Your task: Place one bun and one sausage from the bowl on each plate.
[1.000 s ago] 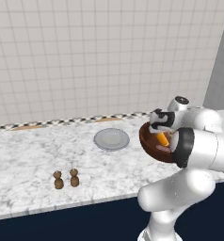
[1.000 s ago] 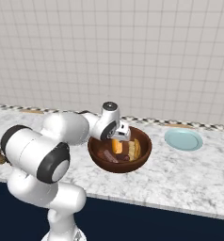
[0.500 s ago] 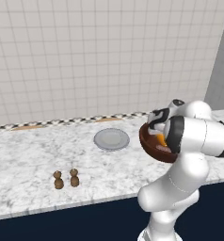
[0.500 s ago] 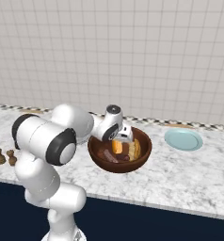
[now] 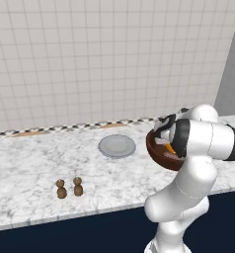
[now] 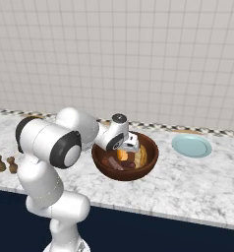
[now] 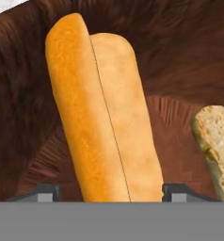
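Pincer point(image 7: 107, 192): inside the bowl point(image 6: 125, 170), jaws wide, one tip on each side of the bun point(image 7: 102, 117); a firm hold cannot be told.
Bun: between the tips, leaning on the bowl wall.
Second bun point(image 7: 216, 141): just right of the pincer.
Grey plate point(image 5: 117, 146): well left of it.
Blue-green plate point(image 6: 191, 146): well right of it.

Arm swung further over the bowl point(image 6: 124, 162) since a second ago, its thick white and dark link now crossing in front of the bowl's near side in the left base view. Gripper point(image 6: 131, 142) sunk deeper inside the bowl, jaws drawn in from their widest, one fingertip point(image 7: 47, 192) at each side of a long bun point(image 7: 107, 117).
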Controlling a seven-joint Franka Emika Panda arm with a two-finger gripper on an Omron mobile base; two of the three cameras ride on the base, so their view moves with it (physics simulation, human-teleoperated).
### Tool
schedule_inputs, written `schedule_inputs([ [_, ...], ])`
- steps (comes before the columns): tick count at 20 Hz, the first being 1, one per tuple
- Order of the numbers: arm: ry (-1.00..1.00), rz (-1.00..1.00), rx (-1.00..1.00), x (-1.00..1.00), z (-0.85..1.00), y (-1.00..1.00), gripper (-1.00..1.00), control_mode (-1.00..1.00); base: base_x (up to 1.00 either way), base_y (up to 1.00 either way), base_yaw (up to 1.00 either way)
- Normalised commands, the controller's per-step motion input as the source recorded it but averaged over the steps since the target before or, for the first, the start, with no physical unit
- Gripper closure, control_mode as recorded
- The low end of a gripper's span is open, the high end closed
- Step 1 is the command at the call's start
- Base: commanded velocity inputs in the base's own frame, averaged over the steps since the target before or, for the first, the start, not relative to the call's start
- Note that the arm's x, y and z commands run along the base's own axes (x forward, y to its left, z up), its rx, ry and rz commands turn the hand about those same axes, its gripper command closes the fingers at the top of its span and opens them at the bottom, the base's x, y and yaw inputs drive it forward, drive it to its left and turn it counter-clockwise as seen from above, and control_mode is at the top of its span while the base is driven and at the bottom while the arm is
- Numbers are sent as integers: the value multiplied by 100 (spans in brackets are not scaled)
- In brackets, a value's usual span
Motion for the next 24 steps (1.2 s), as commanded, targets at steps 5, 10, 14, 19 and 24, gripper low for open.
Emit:
schedule_inputs([
  [5,0,0,0,-6,3,0,100,-100,0,0,0],
  [10,0,0,0,-44,48,5,100,-100,0,0,0],
  [14,0,0,0,-30,71,34,100,-100,0,0,0],
  [19,5,0,0,-1,52,34,100,-100,0,0,0],
  [24,12,0,0,1,31,46,100,-100,0,0,0],
])
